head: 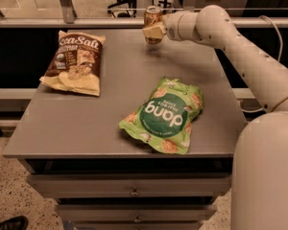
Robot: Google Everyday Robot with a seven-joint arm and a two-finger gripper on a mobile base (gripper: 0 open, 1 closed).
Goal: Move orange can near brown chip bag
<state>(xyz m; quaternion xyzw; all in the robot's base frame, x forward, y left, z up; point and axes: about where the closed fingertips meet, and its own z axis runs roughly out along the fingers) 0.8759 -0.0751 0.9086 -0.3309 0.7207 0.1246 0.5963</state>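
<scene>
Fingers (151,32) closed around orange can (152,17) (upright), at far edge of table (110,109), brown chip bag (76,61) well apart

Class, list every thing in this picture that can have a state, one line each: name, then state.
orange can: upright, held at the far edge of the table.
gripper: at that far edge, jaws shut on the orange can.
brown chip bag: lying flat, far left, untouched.
green bag: lying flat, front right, lettering upside down.
drawers: shut.
</scene>
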